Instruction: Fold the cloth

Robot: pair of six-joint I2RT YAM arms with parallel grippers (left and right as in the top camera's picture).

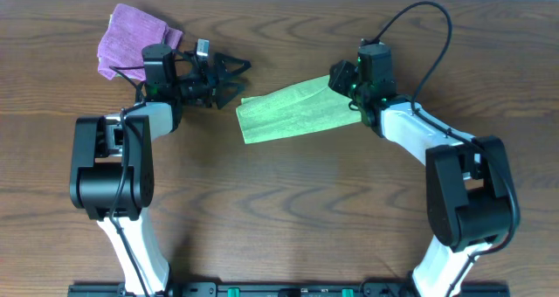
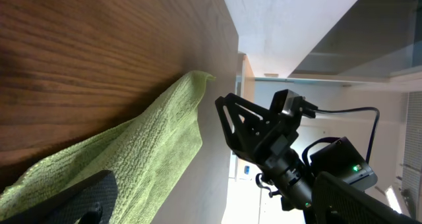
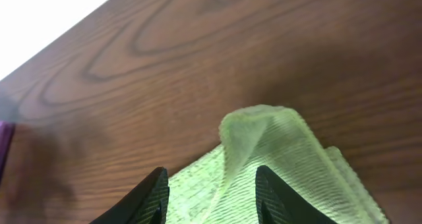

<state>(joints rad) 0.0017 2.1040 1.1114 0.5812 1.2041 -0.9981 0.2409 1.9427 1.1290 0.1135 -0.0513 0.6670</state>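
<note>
The lime-green cloth (image 1: 293, 113) is lying near the middle of the wooden tabletop (image 1: 288, 201) as a long, narrow strip, slanting from its lower left end up towards its right end. The left end effector (image 1: 239, 80) is sitting just beside the strip's left end with its jaws standing spread. Its wrist camera is showing the cloth (image 2: 151, 138) running along the wood past one of its own dark fingers (image 2: 79, 201). The right end effector (image 1: 342, 77) is hovering over the strip's right end. From its wrist camera, the right end effector (image 3: 211, 191) is holding its two black fingertips (image 3: 146, 196) well apart, with the fabric (image 3: 283, 145) lying between and beyond them. One corner of the fabric is bulging up in a soft raised fold. The left wrist camera is also catching the right end effector (image 2: 227, 122) with its jaws parted, and no fabric is showing between them there. A crumpled purple cloth (image 1: 131, 39) is resting at the far left of the tabletop, behind the left arm and well apart from the green one.
</note>
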